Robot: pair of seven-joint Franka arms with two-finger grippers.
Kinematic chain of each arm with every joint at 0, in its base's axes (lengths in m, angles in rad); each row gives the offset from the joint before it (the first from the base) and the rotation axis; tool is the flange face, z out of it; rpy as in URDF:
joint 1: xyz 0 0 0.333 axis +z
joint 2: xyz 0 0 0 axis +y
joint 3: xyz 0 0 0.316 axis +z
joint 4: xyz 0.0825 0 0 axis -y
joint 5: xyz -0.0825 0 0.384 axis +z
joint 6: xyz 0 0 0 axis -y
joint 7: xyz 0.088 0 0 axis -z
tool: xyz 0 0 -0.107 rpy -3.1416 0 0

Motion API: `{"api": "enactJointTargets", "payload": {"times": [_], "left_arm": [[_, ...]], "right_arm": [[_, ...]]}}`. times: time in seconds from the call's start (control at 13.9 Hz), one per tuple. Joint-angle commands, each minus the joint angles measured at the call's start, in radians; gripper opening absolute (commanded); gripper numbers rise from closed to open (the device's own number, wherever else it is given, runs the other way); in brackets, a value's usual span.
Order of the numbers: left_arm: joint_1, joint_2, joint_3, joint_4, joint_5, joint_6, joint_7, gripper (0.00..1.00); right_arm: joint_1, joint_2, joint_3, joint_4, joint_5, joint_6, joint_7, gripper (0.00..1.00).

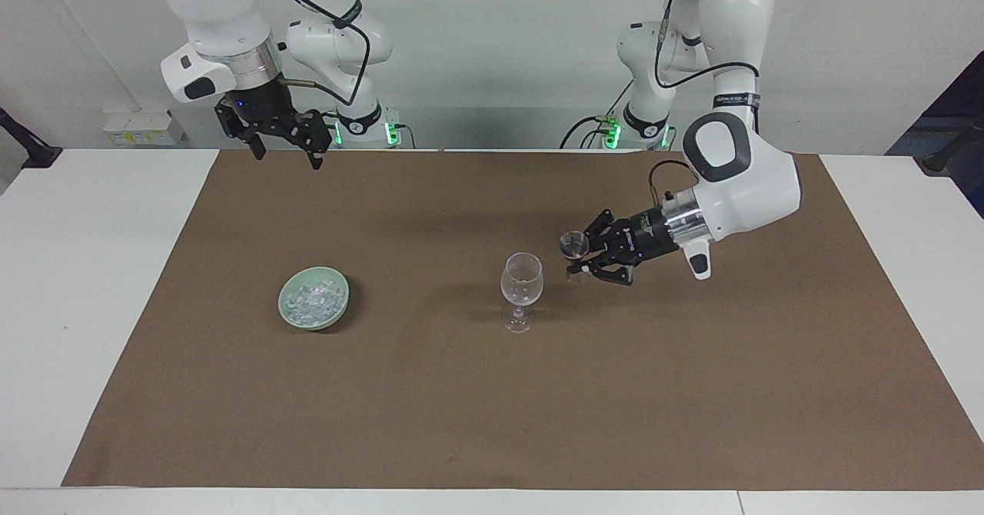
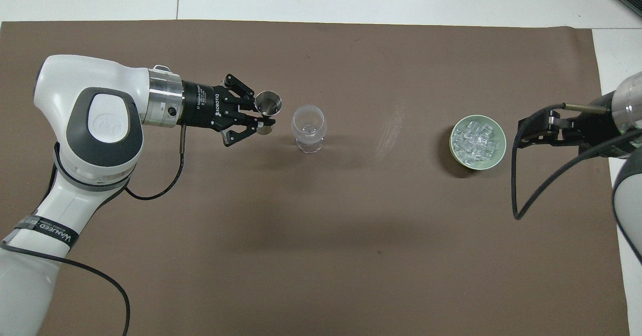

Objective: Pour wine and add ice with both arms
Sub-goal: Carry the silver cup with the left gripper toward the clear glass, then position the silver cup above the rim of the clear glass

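Steel jigger [image 1: 573, 245] clamped in left hand [image 1: 578, 260], beside glass [image 1: 521, 280]

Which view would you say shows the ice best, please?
The overhead view: it looks straight down into the bowl, so the ice shows as separate clear chunks. In the facing view the ice is a pale heap, partly hidden by the bowl's rim.

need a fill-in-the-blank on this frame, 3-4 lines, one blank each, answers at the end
1. The left hand is shut on a small metal ____.
2. The ice lies in a pale green ____.
3. The wine glass stands ____ on the brown mat.
4. The right hand, open, waits in the air and holds ____.

Missing words: jigger; bowl; upright; nothing
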Motion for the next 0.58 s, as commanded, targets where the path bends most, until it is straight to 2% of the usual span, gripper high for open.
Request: {"api": "enactJointTargets", "payload": {"times": [0.0,0.22,0.5], "left_arm": [[-0.036,-0.03,0.017,-0.022,-0.007,0.026,-0.033,0.0],[-0.058,-0.032,0.02,-0.019,-0.002,0.057,-0.035,0.0],[-0.07,-0.032,0.017,0.007,0.093,0.058,-0.048,0.0]], "right_arm": [[-0.017,-0.003,0.007,-0.002,0.02,-0.002,-0.016,1.0],[-0.017,-0.003,0.007,-0.002,0.02,-0.002,-0.016,1.0],[-0.017,-0.003,0.006,-0.002,0.02,-0.002,-0.016,1.0]]}}
